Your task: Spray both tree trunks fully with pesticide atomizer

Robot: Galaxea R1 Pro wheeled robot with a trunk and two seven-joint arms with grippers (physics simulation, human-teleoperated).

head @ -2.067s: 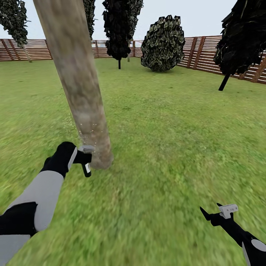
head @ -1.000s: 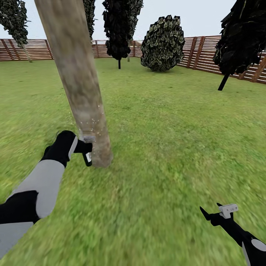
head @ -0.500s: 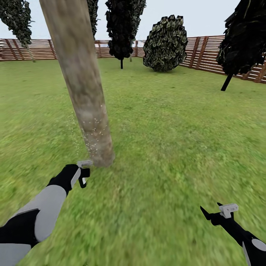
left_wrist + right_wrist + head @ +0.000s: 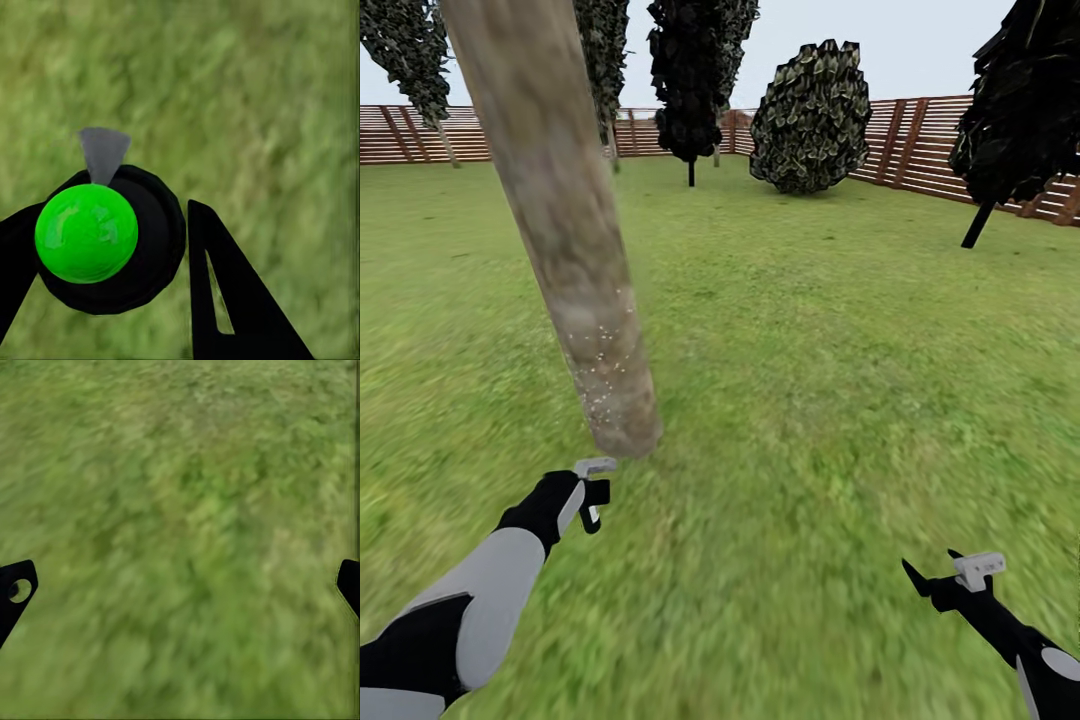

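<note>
1. The left claw (image 4: 595,495) is clamped on the pesticide atomizer (image 4: 591,514), which sits between its fingers and hangs down from the grip, low over the grass floor (image 4: 810,400).
2. In the left wrist view the atomizer (image 4: 105,236) is pressed between the two black fingers (image 4: 225,292); it is seen end-on there as a round dark body with a bright green disc at its middle and a small grey wedge poking out of its rim.
3. In the head view the atomizer looks like a short dark bottle with a pale patch on its side; its top is hidden by the claw.
4. The claw and atomizer are near the foot of the tree trunk (image 4: 565,250), just in front of it and not touching it.
5. The trunk is a thick, mottled grey-tan column, leaning in the picture, with fine pale specks over its lower part.
6. The right claw (image 4: 945,575) hovers over the grass well apart from the trunk; its fingers (image 4: 15,592) are spread wide with nothing between them.
7. A brown slatted fence (image 4: 920,145) and dark trees (image 4: 810,115) stand at the far edge of the lawn.
</note>
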